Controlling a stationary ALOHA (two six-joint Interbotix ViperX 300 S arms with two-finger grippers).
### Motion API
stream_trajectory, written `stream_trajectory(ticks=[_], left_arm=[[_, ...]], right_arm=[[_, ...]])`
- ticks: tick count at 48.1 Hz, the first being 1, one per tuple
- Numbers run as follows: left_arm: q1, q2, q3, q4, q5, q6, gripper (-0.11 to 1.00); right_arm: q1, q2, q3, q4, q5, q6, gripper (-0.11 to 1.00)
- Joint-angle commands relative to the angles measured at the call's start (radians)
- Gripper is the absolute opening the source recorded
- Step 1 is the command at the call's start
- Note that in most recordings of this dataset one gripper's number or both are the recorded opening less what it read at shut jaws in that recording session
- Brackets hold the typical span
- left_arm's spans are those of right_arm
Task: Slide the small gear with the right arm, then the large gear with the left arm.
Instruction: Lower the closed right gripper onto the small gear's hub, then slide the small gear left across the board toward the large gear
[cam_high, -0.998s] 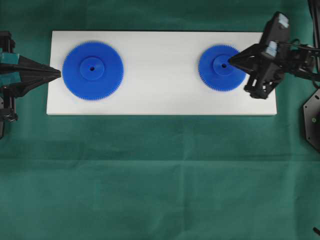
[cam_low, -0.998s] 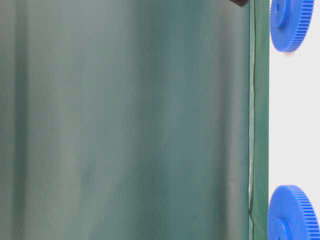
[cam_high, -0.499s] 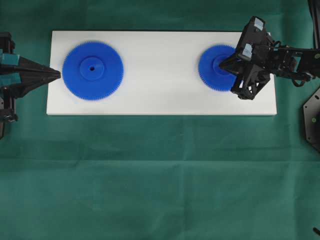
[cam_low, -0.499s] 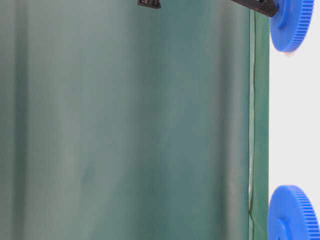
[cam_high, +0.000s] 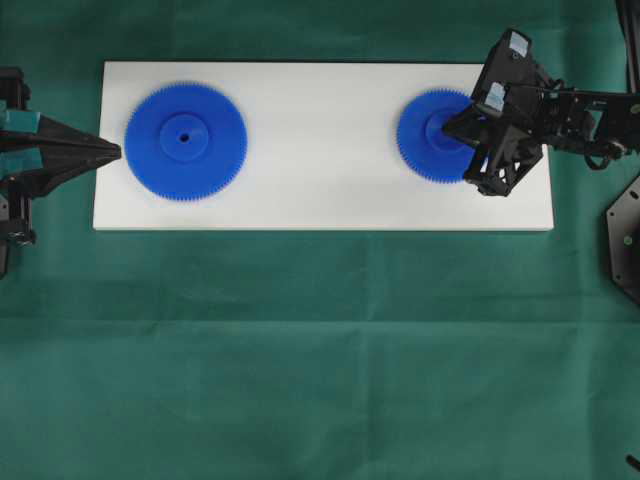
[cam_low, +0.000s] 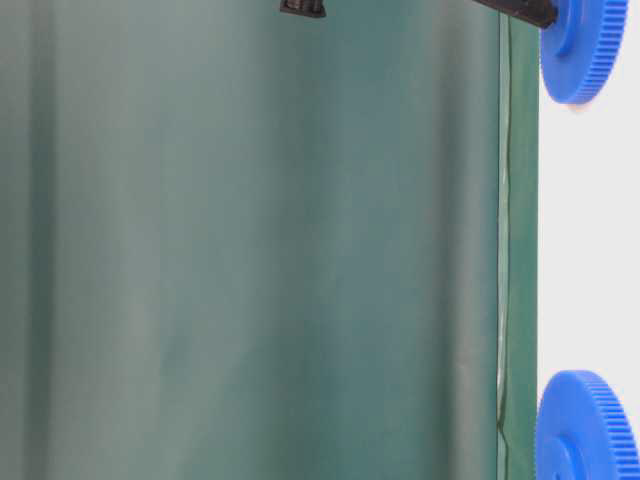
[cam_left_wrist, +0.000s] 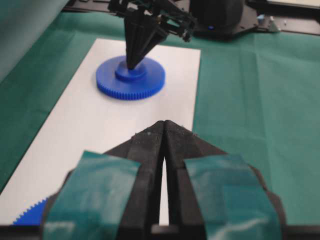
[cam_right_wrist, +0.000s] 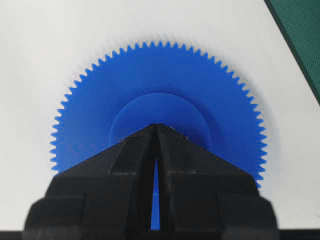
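Small gear: the small gear (cam_high: 438, 135) lies flat near the right end of the white board (cam_high: 320, 205), its round hub up.
Right tool: the right tool (cam_high: 452, 126) has its two fingers pressed together into one point, and that point rests on top of the hub at its middle (the right wrist view puts the tip over the centre hole, which it covers).
Step in hand: the first one, judged from the tip being planted and this gear sitting at its end of the board.
Next move: a steady sideways drag along the board, with enough downward press that the tip does not skip off the hub.
Large gear: the large gear (cam_high: 186, 141) lies flat at the left end of the board, well apart from the small one.
Left tool: the left tool (cam_high: 112, 150), fingers also pressed together, is held well above the table, clear of the large gear (it only looks next to the toothed rim from overhead).
Worktop: green cloth (cam_high: 320, 350) under the board.
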Motion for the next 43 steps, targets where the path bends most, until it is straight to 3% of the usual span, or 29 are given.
stream_trajectory(ticks=[1,20,34,43], left_arm=[[0.003,0.003,-0.011,-0.002,-0.012,-0.002,0.0],[0.003,0.003,-0.011,-0.002,-0.011,-0.002,0.0],[0.003,0.003,-0.006,-0.003,-0.011,-0.003,0.0],[0.003,0.003,-0.005,-0.003,-0.006,-0.003,0.0]], right_arm=[[-0.002,0.005,-0.018,-0.002,-0.003,0.0,0.5],[-0.002,0.087,-0.043,0.0,0.008,0.0,0.5],[-0.002,0.086,-0.041,0.0,0.13,0.005,0.5],[-0.002,0.077,-0.038,0.0,0.15,0.043,0.5]])
